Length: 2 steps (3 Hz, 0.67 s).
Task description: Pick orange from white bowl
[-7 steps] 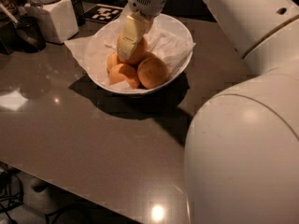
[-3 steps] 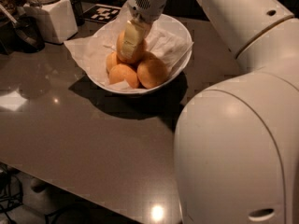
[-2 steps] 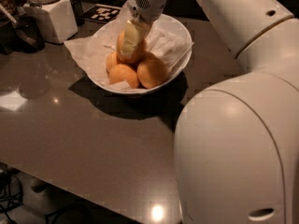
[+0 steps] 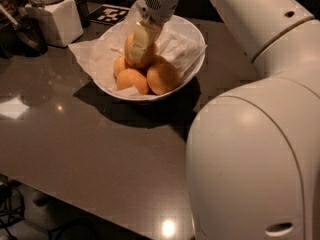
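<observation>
The white bowl (image 4: pixel 199 60), lined with crumpled white paper (image 4: pixel 92 54), stands at the back of the grey table (image 4: pixel 90 154). Several oranges lie in it. My gripper (image 4: pixel 141 43) reaches down into the bowl from above. Its pale fingers (image 4: pixel 140 40) are shut on the top orange (image 4: pixel 150 58), which sits a little higher than the others. Below it lie one orange at the front (image 4: pixel 131 79), one at the right (image 4: pixel 162 78) and one at the left (image 4: pixel 120 64). The finger covers part of the held orange.
A boxy white canister with a stacked lid (image 4: pixel 52 19) stands at the back left, beside dark kitchenware (image 4: pixel 27 34). A black-and-white marker tag (image 4: pixel 112 14) lies behind the bowl. My bulky white arm (image 4: pixel 250 149) fills the right side. The table's front edge runs along the lower left.
The gripper has closed around the top orange. The orange still sits slightly above the others. The bowl and the other oranges have not moved.
</observation>
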{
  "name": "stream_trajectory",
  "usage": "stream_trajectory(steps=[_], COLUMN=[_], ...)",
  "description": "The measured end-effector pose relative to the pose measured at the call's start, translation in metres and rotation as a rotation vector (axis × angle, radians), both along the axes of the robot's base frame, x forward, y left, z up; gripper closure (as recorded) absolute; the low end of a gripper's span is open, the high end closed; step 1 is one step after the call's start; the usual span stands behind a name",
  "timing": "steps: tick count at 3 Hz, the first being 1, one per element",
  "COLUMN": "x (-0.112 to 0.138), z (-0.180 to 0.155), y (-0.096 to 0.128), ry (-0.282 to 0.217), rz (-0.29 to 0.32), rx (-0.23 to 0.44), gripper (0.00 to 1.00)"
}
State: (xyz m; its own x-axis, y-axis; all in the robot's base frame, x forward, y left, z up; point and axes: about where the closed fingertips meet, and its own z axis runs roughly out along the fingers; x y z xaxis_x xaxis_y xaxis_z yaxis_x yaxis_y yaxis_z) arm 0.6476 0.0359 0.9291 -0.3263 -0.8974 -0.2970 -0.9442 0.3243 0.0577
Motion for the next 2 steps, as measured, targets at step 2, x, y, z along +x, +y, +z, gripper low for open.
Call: stream_trajectory(steps=[2], x=[0.0000], z=[0.0083], y=[0.0000], ry=[0.000], rz=[0.000], rx=[0.000], gripper=[1.00])
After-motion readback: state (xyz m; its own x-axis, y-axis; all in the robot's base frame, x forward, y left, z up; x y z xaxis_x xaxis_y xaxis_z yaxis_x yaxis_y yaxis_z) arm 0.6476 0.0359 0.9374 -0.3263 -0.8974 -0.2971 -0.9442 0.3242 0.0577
